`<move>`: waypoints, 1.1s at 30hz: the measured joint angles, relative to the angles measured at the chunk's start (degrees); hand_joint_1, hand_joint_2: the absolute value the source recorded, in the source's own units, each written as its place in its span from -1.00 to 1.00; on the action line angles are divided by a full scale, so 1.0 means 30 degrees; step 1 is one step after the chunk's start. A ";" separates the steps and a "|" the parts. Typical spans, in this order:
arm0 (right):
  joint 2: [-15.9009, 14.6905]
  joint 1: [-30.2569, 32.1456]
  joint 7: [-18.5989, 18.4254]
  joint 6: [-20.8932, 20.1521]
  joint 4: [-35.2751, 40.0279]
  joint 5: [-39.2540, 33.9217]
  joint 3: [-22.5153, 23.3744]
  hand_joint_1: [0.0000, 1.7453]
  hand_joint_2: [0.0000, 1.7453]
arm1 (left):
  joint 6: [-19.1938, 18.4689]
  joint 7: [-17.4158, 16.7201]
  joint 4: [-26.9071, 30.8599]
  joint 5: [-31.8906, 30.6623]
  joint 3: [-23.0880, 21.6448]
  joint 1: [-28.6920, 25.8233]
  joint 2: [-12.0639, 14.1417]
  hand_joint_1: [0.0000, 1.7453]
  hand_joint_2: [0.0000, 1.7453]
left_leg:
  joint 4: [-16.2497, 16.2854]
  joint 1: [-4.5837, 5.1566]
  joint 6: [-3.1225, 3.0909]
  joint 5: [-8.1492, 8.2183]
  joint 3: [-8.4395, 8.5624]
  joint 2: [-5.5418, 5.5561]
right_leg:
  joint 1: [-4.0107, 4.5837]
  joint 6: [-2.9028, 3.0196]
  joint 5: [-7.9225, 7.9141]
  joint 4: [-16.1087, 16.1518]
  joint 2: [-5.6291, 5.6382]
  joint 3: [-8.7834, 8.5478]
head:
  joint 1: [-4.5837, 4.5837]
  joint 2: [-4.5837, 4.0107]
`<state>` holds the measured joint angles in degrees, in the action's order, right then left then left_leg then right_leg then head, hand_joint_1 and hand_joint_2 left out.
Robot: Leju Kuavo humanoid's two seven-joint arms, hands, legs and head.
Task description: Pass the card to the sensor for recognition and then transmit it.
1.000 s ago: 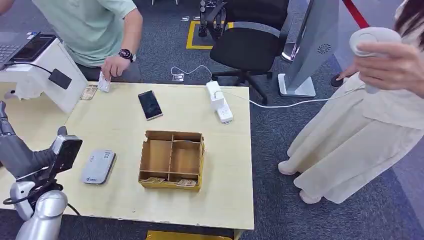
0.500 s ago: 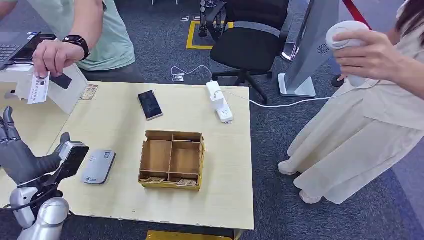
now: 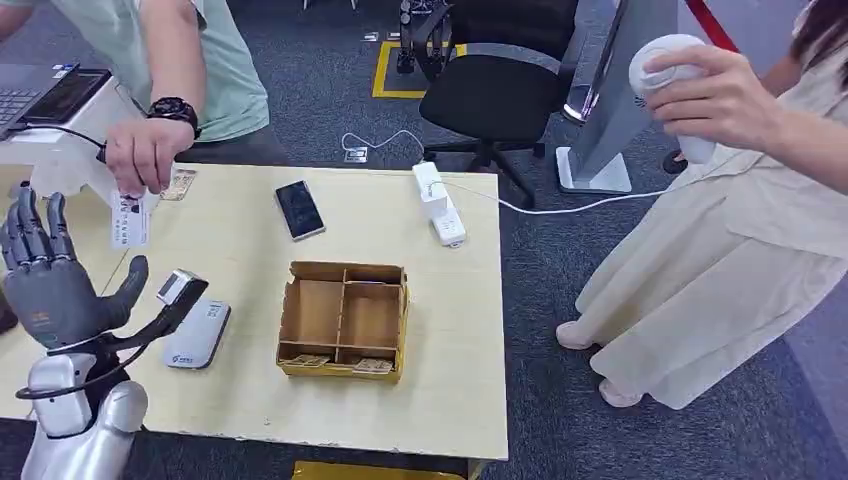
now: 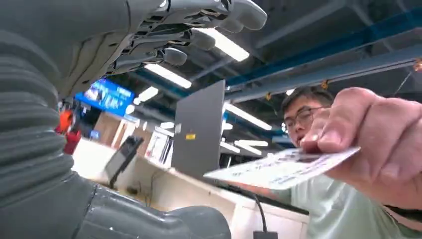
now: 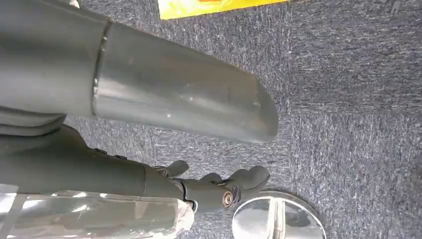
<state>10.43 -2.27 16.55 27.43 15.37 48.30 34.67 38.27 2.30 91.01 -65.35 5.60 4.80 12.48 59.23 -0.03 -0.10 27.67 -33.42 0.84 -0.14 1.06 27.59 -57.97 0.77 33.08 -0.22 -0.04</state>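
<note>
Item: card (image 3: 130, 218), pinched in a person's hand (image 3: 148, 152) over the table's (image 3: 440, 400) left edge, just beside the left hand (image 3: 50, 285) (fingers spread, empty); risk: a mistimed grasp drops it short of the sensor (image 3: 197, 333).

White printed card (image 3: 129, 220) (pinched by a person's hand (image 3: 146, 153)) hangs just beyond the raised fingers (image 3: 35, 235); grey sensor (image 3: 196, 334) lies flat beside them.
</note>
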 joint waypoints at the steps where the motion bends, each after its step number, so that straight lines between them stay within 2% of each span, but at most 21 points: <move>1: 0.0000 -0.0016 -0.0015 0.0000 0.0000 0.0022 0.0000 -1.00 -1.00 | 0.0000 -0.0059 -0.0096 -0.0140 -0.0007 0.0062 0.0051 -1.00 1.00 | 0.0000 0.0000 0.0000 0.0000 0.0000 0.0000 | 0.0000 0.0000 0.0000 0.0000 0.0000 0.0001 | 0.0000 -0.0007; 7: 0.0000 -0.0047 -0.0044 0.0000 0.0000 0.0058 0.0000 -1.00 -1.00 | -0.0015 -0.0335 -0.0553 -0.0628 -0.0145 0.0471 0.0131 -1.00 1.00 | 0.0000 0.0001 0.0000 0.0000 0.0000 0.0001 | 0.0000 0.0000 0.0000 0.0000 -0.0002 0.0002 | 0.0007 0.0000; 18: 0.0000 -0.0079 0.0000 0.0058 0.0000 0.0014 0.0124 -1.00 -1.00 | -0.0292 -0.0605 -0.0773 0.1217 -0.0904 0.0930 0.0102 -1.00 1.00 | 0.0000 0.0001 0.0000 0.0001 -0.0003 -0.0006 | -0.0001 0.0002 0.0000 0.0000 0.0006 0.0011 | 0.0000 0.0000; 25: 0.0000 -0.0064 0.0022 0.0058 0.0000 0.0022 0.0211 -1.00 -1.00 | -0.0291 -0.0605 -0.0773 0.1427 -0.0991 0.0943 0.0102 -1.00 1.00 | 0.0000 0.0000 0.0001 0.0001 -0.0003 -0.0009 | 0.0000 0.0002 0.0000 0.0000 0.0010 0.0012 | 0.0007 -0.0007; 26: 0.0000 -0.0059 0.0022 0.0058 0.0000 0.0022 0.0226 -1.00 -1.00 | -0.0291 -0.0605 -0.0773 0.1449 -0.0998 0.0943 0.0102 0.28 1.00 | 0.0000 0.0000 0.0001 0.0001 -0.0003 -0.0009 | 0.0000 0.0002 0.0000 0.0000 0.0010 0.0012 | 0.0000 0.0000; 27: 0.0000 -0.0056 0.0022 0.0058 0.0000 0.0029 0.0233 -1.00 -1.00 | -0.0291 -0.0605 -0.0773 0.1464 -0.1005 0.0944 0.0102 1.00 1.00 | 0.0000 0.0000 0.0001 0.0001 -0.0004 -0.0009 | 0.0000 0.0002 0.0000 0.0000 0.0010 0.0012 | 0.0000 -0.0007; 33: 0.0000 -0.0055 0.0029 0.0058 0.0000 0.0058 0.0335 -1.00 -1.00 | -0.0270 -0.0518 -0.0773 0.1609 -0.1020 0.0894 0.0102 1.00 1.00 | 0.0000 0.0001 0.0001 0.0001 -0.0008 -0.0008 | -0.0001 0.0002 -0.0001 0.0000 0.0010 0.0011 | 0.0000 -0.0007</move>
<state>10.43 -2.44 16.63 27.61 15.37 48.48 35.67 37.46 0.74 88.70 -60.52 2.54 7.48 12.79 59.23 -0.03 -0.10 27.67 -33.44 0.81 -0.15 1.07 27.59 -57.97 0.80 33.11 -0.22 -0.07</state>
